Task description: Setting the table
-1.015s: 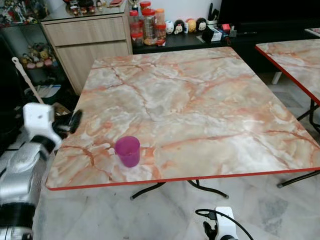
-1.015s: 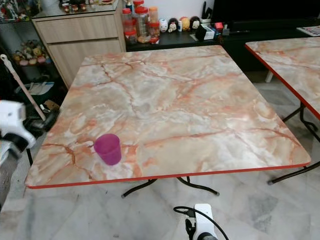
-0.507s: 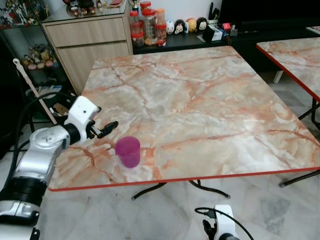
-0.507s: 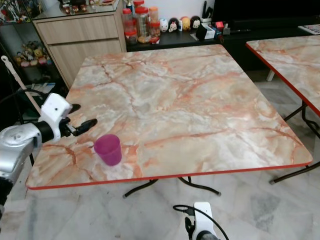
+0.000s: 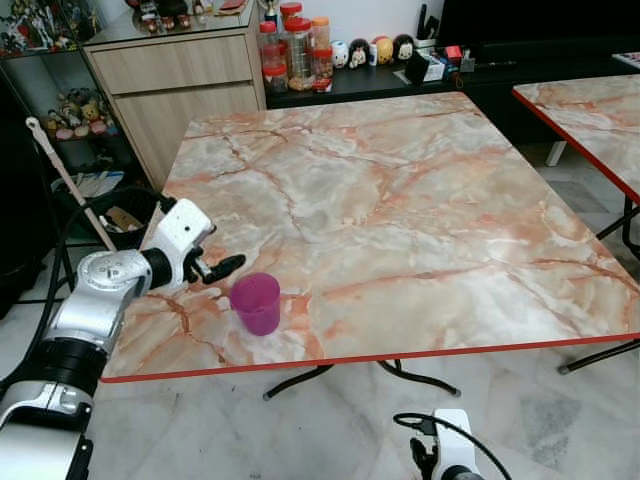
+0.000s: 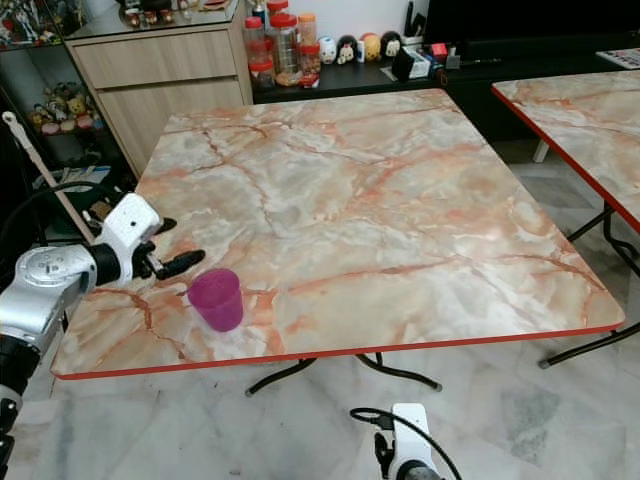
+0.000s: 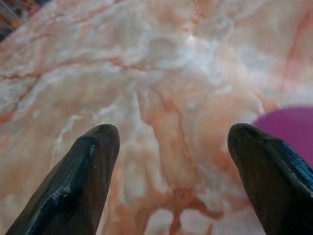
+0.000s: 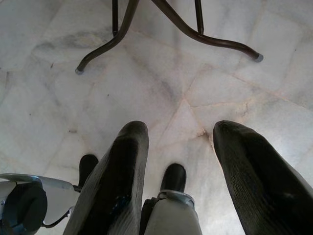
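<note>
A purple plastic cup (image 5: 256, 302) stands upright near the front left corner of the marble table (image 5: 400, 200). My left gripper (image 6: 175, 247) hovers low over the table just left of the cup, open, with nothing between its fingers (image 7: 78, 181). In the left wrist view the cup's rim (image 7: 289, 128) shows beside one fingertip, apart from it. My right gripper (image 8: 182, 129) hangs open below the table's front edge, pointing down at the marble floor (image 8: 58, 107).
A second marble table (image 5: 590, 110) stands to the right. Behind are a wooden cabinet (image 5: 170, 80) and a dark shelf with jars (image 5: 295, 50) and small figures. A white stick (image 5: 60, 170) leans at the far left. Black table legs (image 8: 122, 29) cross the floor.
My left arm has come down from beside the table and reached in over its left edge, ending close to the cup's left side. The cup has not moved.
</note>
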`<state>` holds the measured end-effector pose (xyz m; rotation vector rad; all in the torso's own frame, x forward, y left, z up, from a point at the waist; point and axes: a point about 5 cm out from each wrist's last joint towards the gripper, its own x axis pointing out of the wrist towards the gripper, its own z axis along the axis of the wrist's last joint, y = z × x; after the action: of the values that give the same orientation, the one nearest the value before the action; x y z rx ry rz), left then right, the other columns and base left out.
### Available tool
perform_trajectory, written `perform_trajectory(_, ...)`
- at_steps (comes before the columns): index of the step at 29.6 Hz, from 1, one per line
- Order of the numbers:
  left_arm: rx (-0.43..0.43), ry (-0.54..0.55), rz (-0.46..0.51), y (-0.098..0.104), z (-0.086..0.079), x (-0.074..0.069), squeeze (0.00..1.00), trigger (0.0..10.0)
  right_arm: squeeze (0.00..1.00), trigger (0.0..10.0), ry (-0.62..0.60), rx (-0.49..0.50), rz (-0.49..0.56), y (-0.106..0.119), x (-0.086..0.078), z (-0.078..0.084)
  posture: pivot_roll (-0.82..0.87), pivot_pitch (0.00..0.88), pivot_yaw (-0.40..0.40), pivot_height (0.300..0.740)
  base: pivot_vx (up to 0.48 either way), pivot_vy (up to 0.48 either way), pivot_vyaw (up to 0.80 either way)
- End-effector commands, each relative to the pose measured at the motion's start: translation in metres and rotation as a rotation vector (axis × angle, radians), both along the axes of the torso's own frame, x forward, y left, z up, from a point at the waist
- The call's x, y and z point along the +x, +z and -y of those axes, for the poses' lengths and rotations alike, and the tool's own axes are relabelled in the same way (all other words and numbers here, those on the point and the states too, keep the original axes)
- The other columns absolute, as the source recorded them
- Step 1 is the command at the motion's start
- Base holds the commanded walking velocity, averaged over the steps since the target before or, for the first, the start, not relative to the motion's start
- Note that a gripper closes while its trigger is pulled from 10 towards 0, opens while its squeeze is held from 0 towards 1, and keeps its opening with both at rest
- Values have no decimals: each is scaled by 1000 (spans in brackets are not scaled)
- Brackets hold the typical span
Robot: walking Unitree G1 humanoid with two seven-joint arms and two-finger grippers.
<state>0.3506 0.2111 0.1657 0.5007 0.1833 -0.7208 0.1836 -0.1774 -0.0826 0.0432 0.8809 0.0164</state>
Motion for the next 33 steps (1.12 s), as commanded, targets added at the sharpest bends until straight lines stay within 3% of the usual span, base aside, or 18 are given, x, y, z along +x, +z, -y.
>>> perform_trajectory(1,42,-22,14,7,-3,2,0,10000,0,10000,-15,10,-8,-1,0,-2,79,4,64,740,0,0,0)
perform_trajectory(33,151,-104,-114,-24,11,-4,0,10000,0,10000,-34,6,-10,-1,-2,2,62,8,62,740,0,0,0)
